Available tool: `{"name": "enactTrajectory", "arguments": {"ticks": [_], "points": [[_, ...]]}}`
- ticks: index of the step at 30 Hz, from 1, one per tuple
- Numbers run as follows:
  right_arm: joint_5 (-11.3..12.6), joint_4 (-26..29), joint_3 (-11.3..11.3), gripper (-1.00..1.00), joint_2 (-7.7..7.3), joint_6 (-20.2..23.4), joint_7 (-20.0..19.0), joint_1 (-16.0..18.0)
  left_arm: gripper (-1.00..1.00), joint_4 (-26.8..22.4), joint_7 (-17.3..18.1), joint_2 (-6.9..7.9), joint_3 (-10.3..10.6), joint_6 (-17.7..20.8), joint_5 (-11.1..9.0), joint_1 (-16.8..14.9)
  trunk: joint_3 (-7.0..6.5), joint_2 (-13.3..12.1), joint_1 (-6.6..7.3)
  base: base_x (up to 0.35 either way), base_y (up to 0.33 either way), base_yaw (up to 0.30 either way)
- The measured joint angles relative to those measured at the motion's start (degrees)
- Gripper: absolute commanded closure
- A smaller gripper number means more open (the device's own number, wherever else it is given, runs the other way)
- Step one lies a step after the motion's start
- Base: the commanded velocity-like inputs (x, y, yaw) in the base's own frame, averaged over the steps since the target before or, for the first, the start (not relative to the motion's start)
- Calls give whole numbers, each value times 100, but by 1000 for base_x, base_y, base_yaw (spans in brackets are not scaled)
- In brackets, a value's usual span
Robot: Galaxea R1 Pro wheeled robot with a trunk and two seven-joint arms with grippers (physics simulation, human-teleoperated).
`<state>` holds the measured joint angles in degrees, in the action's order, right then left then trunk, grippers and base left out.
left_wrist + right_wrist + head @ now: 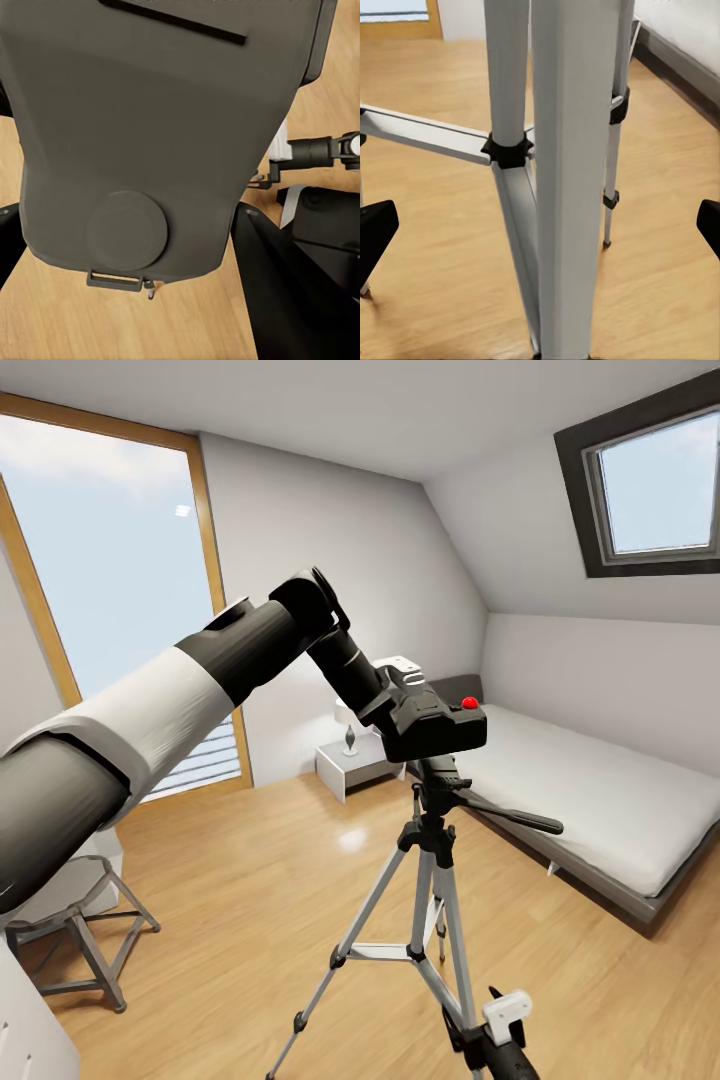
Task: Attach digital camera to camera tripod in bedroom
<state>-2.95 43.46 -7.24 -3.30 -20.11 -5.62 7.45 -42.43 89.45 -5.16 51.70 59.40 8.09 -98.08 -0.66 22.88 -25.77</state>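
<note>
The digital camera [440, 728], black with a red button [469, 703] on top, rests on the black head [438, 772] of the camera tripod [428, 920] in the middle of the bedroom. My left gripper [408, 705] is shut on the camera from its left side. In the left wrist view the camera's dark body [150, 135] sits between the fingers [289, 300]. The tripod's long handle [510, 816] points right. My right gripper [540, 225] is open low down, with a silver tripod leg [562, 172] between its spread fingertips [375, 232], untouched.
A grey bed [600, 800] lies to the right, close to the tripod handle. A white nightstand [350, 768] with a lamp stands by the back wall. A metal stool [85, 920] is at the left. The tall window [110, 560] is behind my left arm.
</note>
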Motion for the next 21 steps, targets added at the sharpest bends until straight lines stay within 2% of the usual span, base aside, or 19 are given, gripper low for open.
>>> {"name": "enactTrajectory", "arguments": {"ticks": [5,15,21], "points": [[3,94,0,-100,55,357,-3,98,100,0,0,-1,0,0,0,1,0,0,0,0,0,0],[8,112,0,-100,94,624,-5,444,100,0,0,-20,24,0,0,-1,0,0,0,0,0,0],[10,113,0,-100,112,701,-2,514,100,0,0,-20,58,0,0,-2,0,0,0,0,0,0]]}}
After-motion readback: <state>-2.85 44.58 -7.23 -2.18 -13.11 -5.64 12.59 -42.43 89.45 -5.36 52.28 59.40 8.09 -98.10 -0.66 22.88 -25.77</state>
